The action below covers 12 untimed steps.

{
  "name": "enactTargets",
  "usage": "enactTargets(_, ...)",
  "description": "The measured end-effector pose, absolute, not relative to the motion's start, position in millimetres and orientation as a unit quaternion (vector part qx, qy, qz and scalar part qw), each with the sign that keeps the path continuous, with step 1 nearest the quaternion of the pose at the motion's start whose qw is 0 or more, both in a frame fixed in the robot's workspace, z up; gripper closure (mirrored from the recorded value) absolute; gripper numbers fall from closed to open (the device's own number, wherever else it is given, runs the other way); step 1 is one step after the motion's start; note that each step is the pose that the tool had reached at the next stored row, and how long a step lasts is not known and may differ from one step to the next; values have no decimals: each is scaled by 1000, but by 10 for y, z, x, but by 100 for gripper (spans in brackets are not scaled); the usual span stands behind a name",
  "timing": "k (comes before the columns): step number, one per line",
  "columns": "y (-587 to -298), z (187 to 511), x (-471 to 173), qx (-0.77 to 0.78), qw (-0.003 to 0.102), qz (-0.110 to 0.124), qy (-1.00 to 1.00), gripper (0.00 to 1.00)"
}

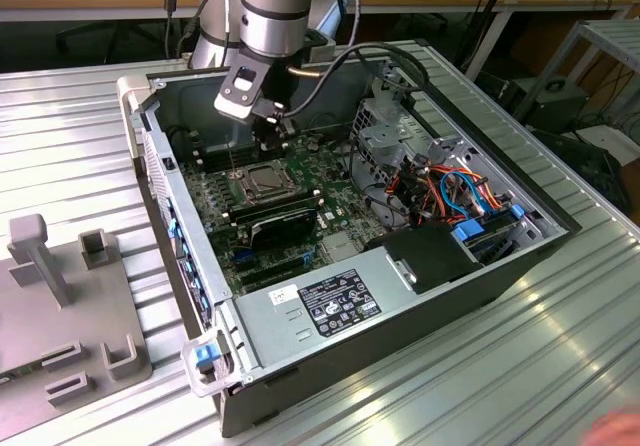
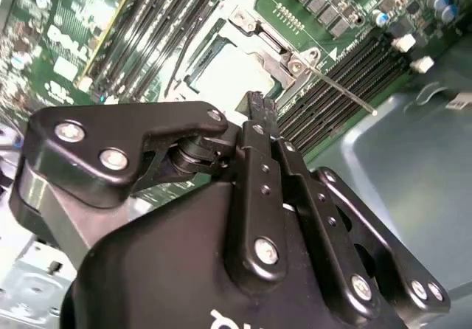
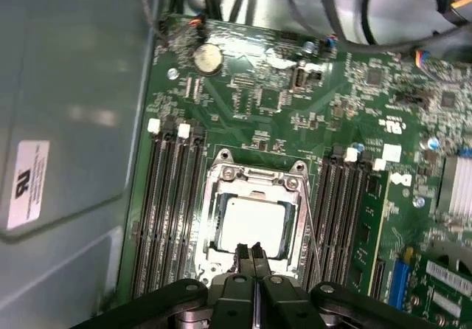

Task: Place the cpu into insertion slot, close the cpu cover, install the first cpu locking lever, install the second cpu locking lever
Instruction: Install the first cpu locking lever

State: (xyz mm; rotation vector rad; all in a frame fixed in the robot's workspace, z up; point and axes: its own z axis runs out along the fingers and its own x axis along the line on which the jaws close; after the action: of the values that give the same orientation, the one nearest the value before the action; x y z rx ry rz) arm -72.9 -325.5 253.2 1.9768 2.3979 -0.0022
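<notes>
Open room above the cpu cover (image 3: 254, 180), hemmed by memory slots (image 3: 171, 211) and a raised locking lever (image 2: 343, 93).

In the first wrist view the closed gripper (image 3: 251, 254) covers one edge of the cpu (image 3: 254, 222) and the cpu cover (image 3: 258, 175). In the second wrist view its body hides much of the motherboard (image 2: 66, 19). In the exterior view the arm (image 1: 270, 6) hides part of the far wall of the case (image 1: 470, 301)

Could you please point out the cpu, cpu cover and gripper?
cpu (image 3: 255, 226): first wrist view, its silver top.
cpu cover (image 3: 258, 182): first wrist view, frame bar.
gripper (image 3: 251, 250): first wrist view, between fingertips.
</notes>
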Motion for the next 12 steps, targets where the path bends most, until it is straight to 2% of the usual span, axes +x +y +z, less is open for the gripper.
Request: enactTargets(12, -3255, 2532, -729, 514, 17, 2, 858, 89)
